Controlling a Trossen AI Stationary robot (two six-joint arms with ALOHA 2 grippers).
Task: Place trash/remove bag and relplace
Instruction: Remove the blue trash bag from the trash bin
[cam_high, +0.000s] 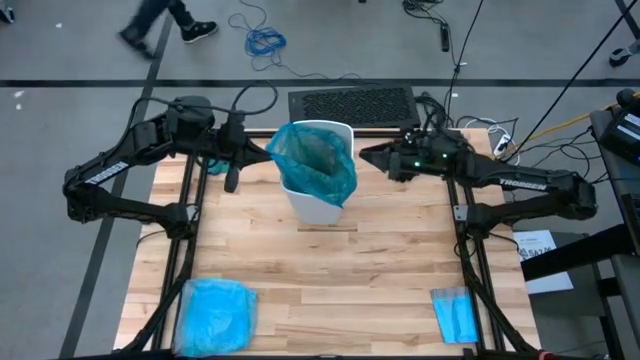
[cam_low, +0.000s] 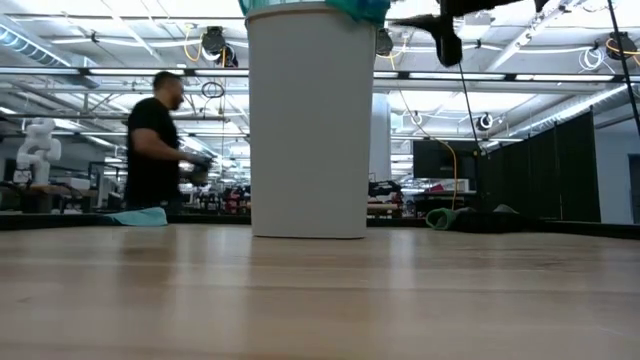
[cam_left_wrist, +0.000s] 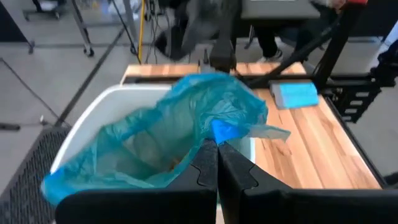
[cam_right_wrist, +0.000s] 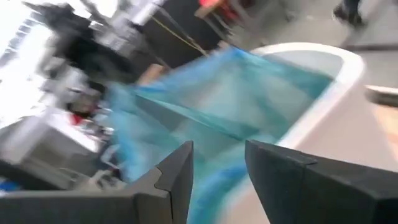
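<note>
- My left gripper (cam_left_wrist: 217, 163) sits left of the white bin (cam_high: 318, 196), fingers pressed together on the teal bag's rim.
- My right gripper (cam_right_wrist: 217, 163), jaws apart, faces the bag (cam_high: 316, 160) to grab its rim.

Two black jointed arms (cam_high: 120, 165) with white lettering, green lights and dark cables.

Crinkled teal bag (cam_high: 318, 160) lines the white bin (cam_high: 322, 205), bunched above its rim.

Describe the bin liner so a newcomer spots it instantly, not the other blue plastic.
Find the white bin standing at the table's far middle, between the two arms. The bag is the crinkly teal-green plastic bunched in its mouth. The pale blue bag and folded blue sheet lie flat at the near corners.
</note>
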